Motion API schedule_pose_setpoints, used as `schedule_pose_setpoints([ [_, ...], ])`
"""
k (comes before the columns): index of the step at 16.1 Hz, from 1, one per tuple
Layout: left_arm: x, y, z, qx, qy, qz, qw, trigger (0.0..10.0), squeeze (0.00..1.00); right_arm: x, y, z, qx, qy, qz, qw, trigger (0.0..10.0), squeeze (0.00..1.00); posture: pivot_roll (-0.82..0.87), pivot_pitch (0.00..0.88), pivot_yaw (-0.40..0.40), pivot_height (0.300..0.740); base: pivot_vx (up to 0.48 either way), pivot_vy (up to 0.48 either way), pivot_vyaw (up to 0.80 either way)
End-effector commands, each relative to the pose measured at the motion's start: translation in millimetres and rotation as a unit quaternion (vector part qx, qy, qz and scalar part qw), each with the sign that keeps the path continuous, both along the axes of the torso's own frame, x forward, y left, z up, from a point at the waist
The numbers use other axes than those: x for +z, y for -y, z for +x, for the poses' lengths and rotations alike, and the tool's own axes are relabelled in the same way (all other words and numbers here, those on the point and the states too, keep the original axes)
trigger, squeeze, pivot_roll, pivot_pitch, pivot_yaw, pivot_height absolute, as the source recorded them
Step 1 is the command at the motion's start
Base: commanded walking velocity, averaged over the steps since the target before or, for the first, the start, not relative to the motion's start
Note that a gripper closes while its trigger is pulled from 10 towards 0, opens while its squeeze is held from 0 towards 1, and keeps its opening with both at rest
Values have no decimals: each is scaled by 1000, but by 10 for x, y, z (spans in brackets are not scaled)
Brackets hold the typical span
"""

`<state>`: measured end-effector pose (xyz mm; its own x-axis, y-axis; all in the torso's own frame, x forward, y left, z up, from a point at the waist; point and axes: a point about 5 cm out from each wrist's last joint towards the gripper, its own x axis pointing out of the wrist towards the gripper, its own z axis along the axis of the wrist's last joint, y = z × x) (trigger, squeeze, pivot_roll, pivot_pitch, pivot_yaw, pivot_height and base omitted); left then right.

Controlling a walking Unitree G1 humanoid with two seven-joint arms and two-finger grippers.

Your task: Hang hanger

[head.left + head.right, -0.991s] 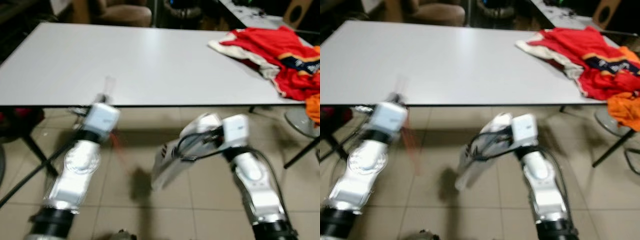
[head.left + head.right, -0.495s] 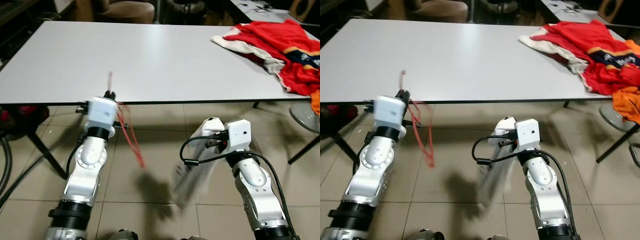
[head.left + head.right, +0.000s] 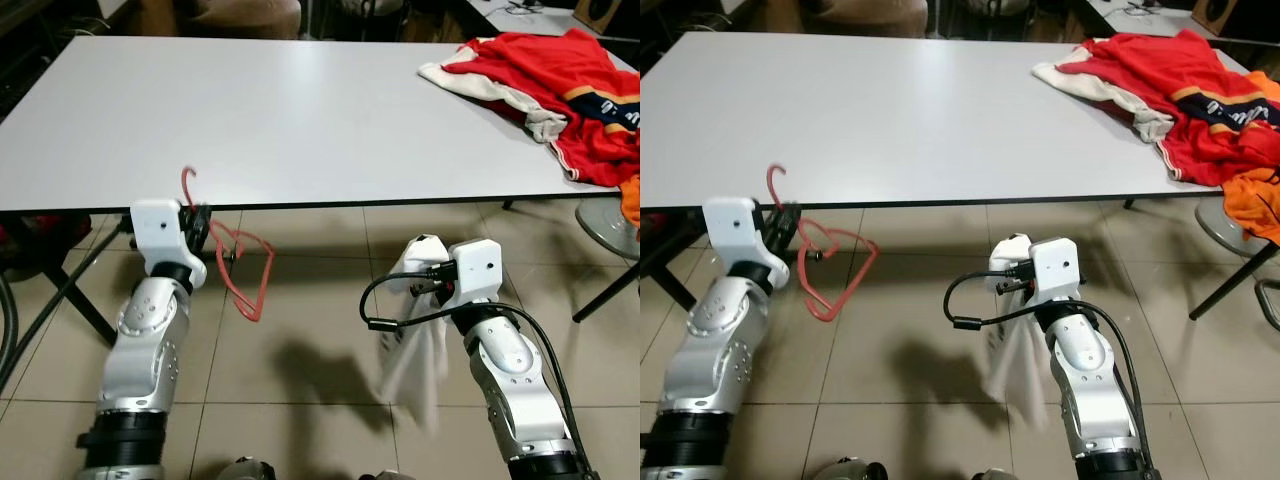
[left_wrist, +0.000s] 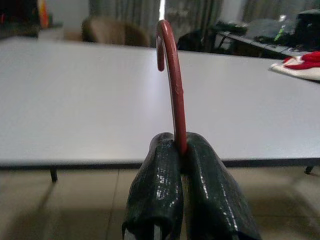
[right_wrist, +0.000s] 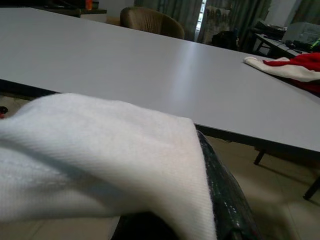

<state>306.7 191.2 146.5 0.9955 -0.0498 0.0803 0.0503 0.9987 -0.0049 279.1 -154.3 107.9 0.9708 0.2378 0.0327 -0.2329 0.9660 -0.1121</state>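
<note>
Left claw (image 4: 182, 150) clamped on red hanger (image 3: 240, 270) neck, just above surface (image 3: 300, 110) height near edge. Right claw (image 5: 220, 200) clamped on white cloth (image 3: 415, 350). Advice: keep hook upright, grip firm, avoid snagging edge.

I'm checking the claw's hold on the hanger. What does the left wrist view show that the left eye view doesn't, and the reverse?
Left wrist view: close up, the left claw has both black fingers pressed shut on the red hanger just below its hook.

Left eye view: the hanger's triangular body dangling beside the arm over the floor, the right claw carrying a white cloth, and red clothes at the table's far right.

Both: the white table ahead, hook rising before its edge.
</note>
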Motion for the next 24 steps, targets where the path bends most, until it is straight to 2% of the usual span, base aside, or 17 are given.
schedule_pose_setpoints([
  [1, 271, 120, 11, -26, 69, 51, 996, 10000, 0, 54, 14, 35, 1, 13, 2, 1000, 10000, 329, -56, 32, -37, 740, 0, 0, 0],
  [2, 342, 137, 2, -26, 92, 59, 994, 10000, 0, 54, 16, 39, 1, 13, 2, 1000, 10000, 333, -56, 32, -37, 740, 0, 0, 0],
  [3, 501, 157, -23, -20, 143, 79, 986, 10000, 0, 54, 24, 43, 0, 14, 1, 1000, 10000, 333, -58, 29, -38, 740, 0, 0, 0],
  [5, 715, 202, -37, -17, 197, 110, 974, 10000, 0, 56, 29, 48, -2, 15, 1, 1000, 10000, 333, -60, 26, -43, 740, 0, 161, 0],
  [6, 761, 213, -14, -18, 203, 124, 971, 10000, 0, 75, 16, 53, -1, 19, 1, 1000, 10000, 329, -60, 23, -43, 740, 337, 341, 0],
  [8, 757, 197, 21, -11, 200, 126, 972, 10000, 0, 153, 11, 84, -4, 35, 2, 999, 10000, 333, -64, 17, -43, 740, 360, 317, 0],
  [10, 738, 133, 39, 12, 193, 101, 976, 10000, 0, 223, 16, 112, -4, 45, 5, 999, 10000, 329, -66, 16, -44, 740, 360, 319, 0],
  [14, 735, 112, 56, 15, 194, 107, 975, 10000, 0, 219, 10, 101, -1, 44, 5, 999, 10000, 329, -65, 23, -47, 740, 359, 318, 0],
  [17, 737, 96, 72, 17, 195, 118, 973, 10000, 0, 333, -38, 123, 8, 55, 18, 998, 10000, 329, -68, 30, -46, 740, 358, 319, 0],
  [19, 698, 84, 70, 21, 190, 119, 974, 10000, 0, 610, -153, 153, 56, 83, 26, 995, 10000, 325, -69, 33, -43, 740, 356, 319, 0],
  [20, 664, 76, 71, 23, 185, 120, 975, 10000, 0, 866, -224, 180, 88, 114, 28, 989, 10000, 314, -70, 34, -43, 740, 356, 319, 0],
  [22, 611, 60, 76, 30, 178, 125, 976, 10000, 0, 1714, -301, 307, 158, 205, 5, 966, 10000, 282, -78, 32, -38, 740, 349, 328, 0],
  [23, 600, 61, 82, 30, 176, 127, 976, 10000, 0, 2080, -272, 360, 160, 249, -10, 955, 10000, 278, -85, 30, -35, 740, 349, 330, 0],
  [24, 589, 71, 94, 29, 175, 127, 976, 10000, 0, 2660, -148, 485, 136, 309, -53, 940, 10000, 286, -91, 28, -37, 740, 345, 334, 0],
])
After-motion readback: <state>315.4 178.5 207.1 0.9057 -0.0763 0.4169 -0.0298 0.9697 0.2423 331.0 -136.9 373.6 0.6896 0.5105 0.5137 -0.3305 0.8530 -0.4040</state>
